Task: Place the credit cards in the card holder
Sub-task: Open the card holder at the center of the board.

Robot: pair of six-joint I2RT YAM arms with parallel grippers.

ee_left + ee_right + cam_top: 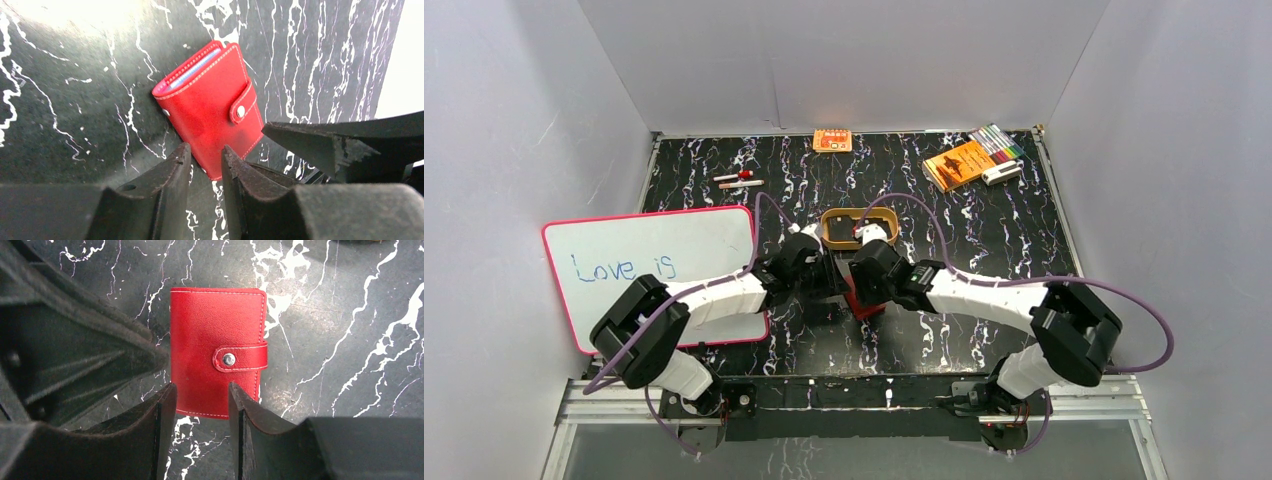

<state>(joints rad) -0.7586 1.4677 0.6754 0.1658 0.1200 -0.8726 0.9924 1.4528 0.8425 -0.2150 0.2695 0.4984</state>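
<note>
The card holder (865,303) (210,105) (215,350) is a red wallet lying flat on the black marbled table, folded shut with its tab snapped. A light blue edge of its plastic sleeves (192,67) shows in its open end in the left wrist view; the credit cards lie in the tan tray. My left gripper (829,276) (206,149) hangs just over the wallet's near corner, open a little, with nothing between its fingers. My right gripper (871,276) (201,386) hovers over the wallet's near edge, open and empty. The two grippers nearly touch each other above the wallet.
A tan oval tray (844,228) stands just behind the grippers. A whiteboard (654,262) lies at the left. At the back are an orange packet (832,140), an orange booklet (959,163), markers (996,143) and small pens (739,181).
</note>
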